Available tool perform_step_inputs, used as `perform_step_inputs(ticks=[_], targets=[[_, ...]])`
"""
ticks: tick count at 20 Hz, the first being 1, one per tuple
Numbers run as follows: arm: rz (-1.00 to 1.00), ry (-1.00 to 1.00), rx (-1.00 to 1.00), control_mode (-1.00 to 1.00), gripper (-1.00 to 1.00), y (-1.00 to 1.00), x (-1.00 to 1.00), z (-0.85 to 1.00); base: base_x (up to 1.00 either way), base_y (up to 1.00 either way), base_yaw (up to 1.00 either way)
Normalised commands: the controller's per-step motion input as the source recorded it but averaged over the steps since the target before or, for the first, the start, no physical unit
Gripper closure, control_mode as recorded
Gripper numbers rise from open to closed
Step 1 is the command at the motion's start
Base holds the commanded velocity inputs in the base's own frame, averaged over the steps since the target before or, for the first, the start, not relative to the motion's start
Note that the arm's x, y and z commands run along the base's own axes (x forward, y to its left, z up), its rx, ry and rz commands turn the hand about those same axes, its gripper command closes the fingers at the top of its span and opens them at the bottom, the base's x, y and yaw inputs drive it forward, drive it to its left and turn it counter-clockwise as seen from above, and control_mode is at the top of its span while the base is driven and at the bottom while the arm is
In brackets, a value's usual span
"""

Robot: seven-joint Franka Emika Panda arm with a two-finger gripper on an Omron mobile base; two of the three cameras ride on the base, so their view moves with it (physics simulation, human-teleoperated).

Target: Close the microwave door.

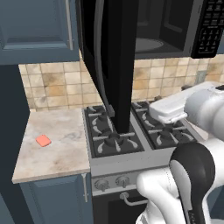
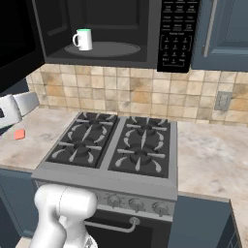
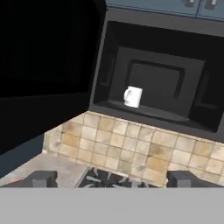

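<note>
One white mug (image 2: 83,39) sits inside the microwave (image 2: 109,31), its door (image 1: 109,57) swung wide; the gripper (image 3: 112,178) hangs spread apart, holding nothing.

We could read no text anywhere. The keypad strip (image 2: 177,34) on the microwave (image 2: 116,34) carried rows of small white marks on its black buttons, but they were too small and blurred to make out. We saw no legible markings on the stove knobs (image 2: 136,205) either.
</note>
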Motion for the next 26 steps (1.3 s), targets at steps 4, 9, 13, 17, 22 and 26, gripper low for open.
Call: perform_step_inputs(ticks=[4,9,13,17,22,26], targets=[[0.10,-0.34,0.00,-1.00,-1.00,0.11,-0.40,0.45,0.00,0.00,0.00],[0.29,-0.36,0.08,-1.00,-1.00,0.00,-0.45,0.33,0.00,0.00,0.00],[0.30,-0.23,0.08,-1.00,-1.00,-0.02,-0.35,0.10,0.00,0.00,0.00],[0.13,-0.13,0.00,-1.00,-1.00,0.48,-0.21,0.00,0.00,0.00,0.00],[-0.01,-0.08,-0.02,-1.00,-1.00,0.89,-0.22,-0.03,0.00,0.00,0.00],[-0.14,-0.01,-0.09,-1.00,-1.00,0.65,-0.10,-0.01,0.00,0.00,0.00]])
